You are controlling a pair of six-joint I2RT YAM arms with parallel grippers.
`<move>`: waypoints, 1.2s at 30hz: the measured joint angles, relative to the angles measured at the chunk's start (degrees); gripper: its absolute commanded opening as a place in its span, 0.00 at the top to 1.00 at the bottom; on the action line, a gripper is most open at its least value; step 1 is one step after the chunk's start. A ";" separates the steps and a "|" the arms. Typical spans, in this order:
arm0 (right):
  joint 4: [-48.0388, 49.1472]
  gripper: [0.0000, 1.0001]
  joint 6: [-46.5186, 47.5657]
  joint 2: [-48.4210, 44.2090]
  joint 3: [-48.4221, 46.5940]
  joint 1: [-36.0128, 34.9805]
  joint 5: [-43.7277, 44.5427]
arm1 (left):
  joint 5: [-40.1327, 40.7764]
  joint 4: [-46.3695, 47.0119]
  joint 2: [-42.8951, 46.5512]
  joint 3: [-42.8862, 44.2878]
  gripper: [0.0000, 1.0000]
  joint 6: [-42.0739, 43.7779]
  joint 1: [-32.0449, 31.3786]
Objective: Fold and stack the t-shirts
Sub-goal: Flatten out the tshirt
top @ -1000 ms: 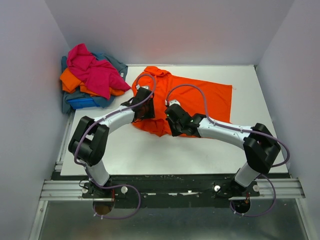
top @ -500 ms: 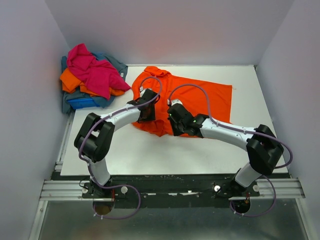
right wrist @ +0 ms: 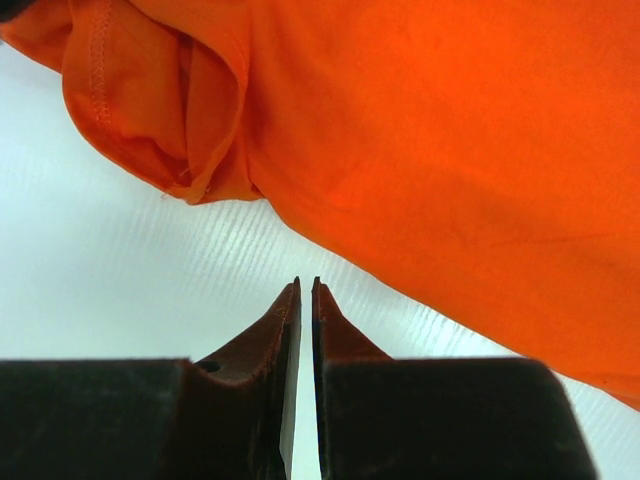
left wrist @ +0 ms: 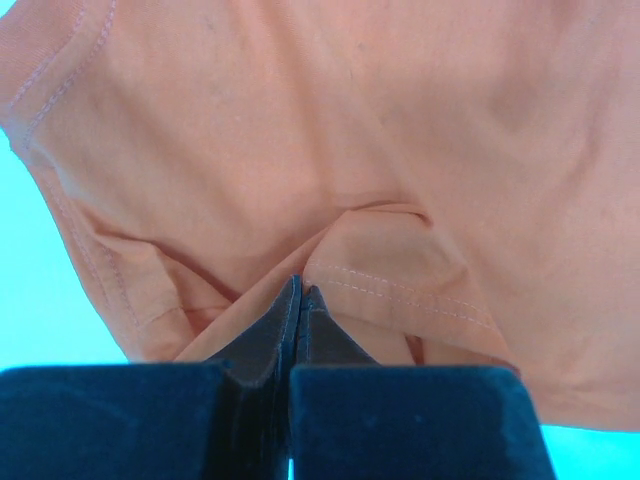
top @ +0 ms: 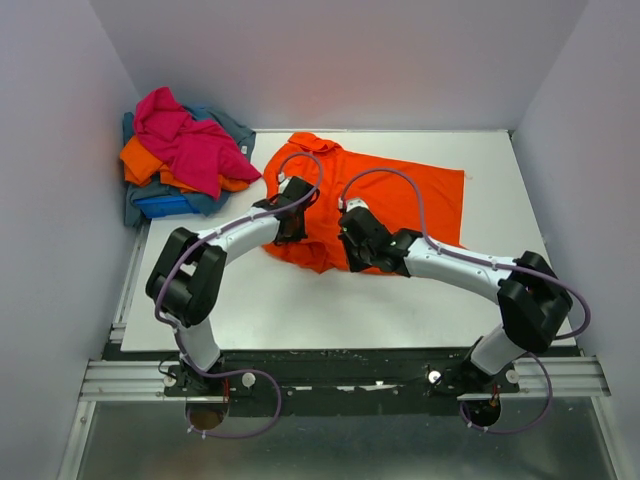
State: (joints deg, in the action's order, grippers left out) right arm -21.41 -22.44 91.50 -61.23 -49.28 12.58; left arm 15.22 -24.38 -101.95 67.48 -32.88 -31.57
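My left gripper [left wrist: 298, 290] is clenched, both fingers pressed flat together with no gap between them. The tips sit right at a bunched fold of the orange t-shirt [left wrist: 400, 120], and creases in the cloth run in toward them. I take it that a pinch of fabric is caught there, though the tips hide the exact spot. A stitched hem lies just beyond the tips to the right. Further left, another stitched edge curves round the shirt's border.

My right gripper [right wrist: 306, 283] is all but closed, a thin slit showing between its fingers and nothing in it. It hangs over bare white table [right wrist: 120, 250]. The shirt's edge lies just past its tips, running off to the right, with a doubled-over hemmed flap ahead and to the left.

From above, both grippers are over the near-left part of the orange shirt, side by side and close to each other. The rest of the shirt spreads flat away beyond them and to the right. Well off beyond my left gripper, at the table's far-left corner, lies a loose heap of t-shirts [top: 180, 160], pink on top of orange, blue and grey-blue.
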 measured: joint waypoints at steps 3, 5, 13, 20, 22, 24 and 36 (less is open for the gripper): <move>0.68 0.77 -0.02 -1.86 1.90 0.35 0.00 | -0.26 -1.03 1.77 0.04 1.00 -0.15 0.00; 1.01 0.76 -0.09 -4.15 3.74 0.76 0.02 | -0.52 -1.36 4.17 -0.31 1.00 -0.63 0.00; 3.78 0.67 -3.82 -18.47 14.95 5.46 1.27 | -0.92 -2.05 21.81 -9.90 1.00 -4.98 0.00; 2.97 0.60 -11.47 -38.23 29.46 14.10 3.74 | -1.75 -3.82 37.24 -23.58 1.00 -12.52 0.00; 1.66 0.61 -13.20 -41.66 31.36 15.26 4.61 | -2.21 -4.39 40.94 -26.97 1.00 -14.78 0.00; -0.02 0.61 -14.88 -46.45 32.28 17.57 5.66 | -2.91 -4.48 45.00 -30.75 1.00 -17.46 0.00; -11.85 0.64 -25.64 -41.13 31.58 28.92 8.98 | -5.73 -6.56 66.53 -48.50 1.00 -35.60 0.00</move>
State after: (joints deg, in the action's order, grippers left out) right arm -33.26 -48.07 50.37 -29.65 -20.36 21.56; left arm 9.50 -30.94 -35.42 18.98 -68.49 -31.57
